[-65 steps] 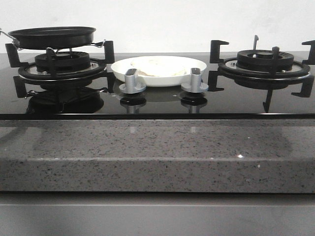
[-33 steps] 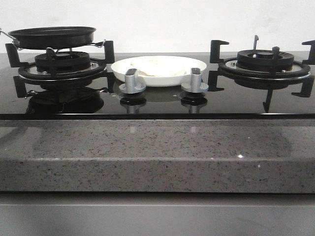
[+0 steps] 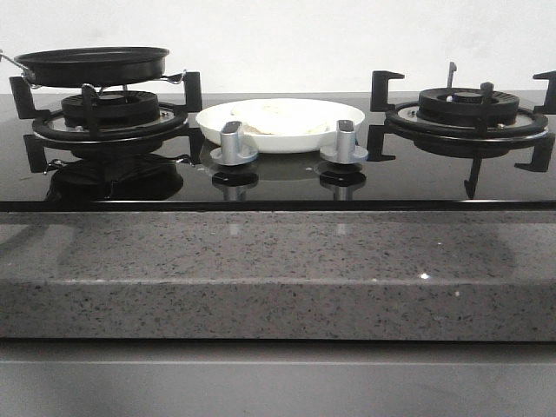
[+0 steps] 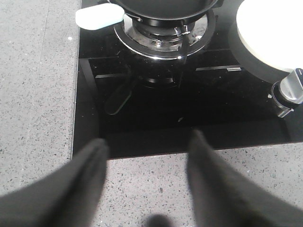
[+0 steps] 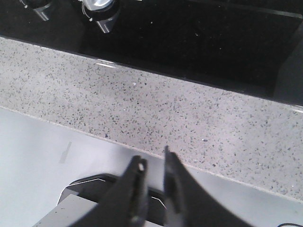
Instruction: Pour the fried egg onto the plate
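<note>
The white plate (image 3: 280,132) stands on the black glass hob between the two burners. A pale, flat fried egg (image 3: 276,119) lies in it; its yolk does not show from this low angle. The black frying pan (image 3: 91,64) sits on the left burner and looks empty. Neither gripper shows in the front view. In the left wrist view my left gripper (image 4: 147,142) is open and empty over the granite counter, short of the hob; the pan (image 4: 163,6), its white handle (image 4: 98,18) and the plate (image 4: 270,33) lie beyond. My right gripper (image 5: 153,158) is nearly closed, empty, over the counter's front edge.
Two silver knobs (image 3: 233,144) (image 3: 342,142) stand just in front of the plate. The right burner (image 3: 469,109) with black pan supports is bare. A speckled granite counter (image 3: 278,261) runs along the front of the hob. One knob (image 4: 291,88) shows in the left wrist view.
</note>
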Motion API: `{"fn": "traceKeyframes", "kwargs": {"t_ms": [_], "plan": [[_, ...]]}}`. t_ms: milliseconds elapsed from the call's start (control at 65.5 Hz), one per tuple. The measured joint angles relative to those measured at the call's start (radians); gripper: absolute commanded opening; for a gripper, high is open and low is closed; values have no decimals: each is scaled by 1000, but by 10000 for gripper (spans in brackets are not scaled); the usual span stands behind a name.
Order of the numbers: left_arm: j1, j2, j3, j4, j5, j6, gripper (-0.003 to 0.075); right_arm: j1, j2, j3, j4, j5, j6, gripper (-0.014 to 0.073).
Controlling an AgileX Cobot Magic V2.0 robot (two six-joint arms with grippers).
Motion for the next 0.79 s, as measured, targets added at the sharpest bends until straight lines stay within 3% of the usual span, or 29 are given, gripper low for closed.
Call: {"fn": "traceKeyframes", "kwargs": {"t_ms": [92,214,794], "plan": [[0,0,0,0,0,0,72,0,0,0,0,2,2,-113],[0,0,0,0,0,0,-21,0,0,0,0,4,2,-106],[0,-3,5,0,-4,0,-20,0,0,0,0,14,2,-106]]}}
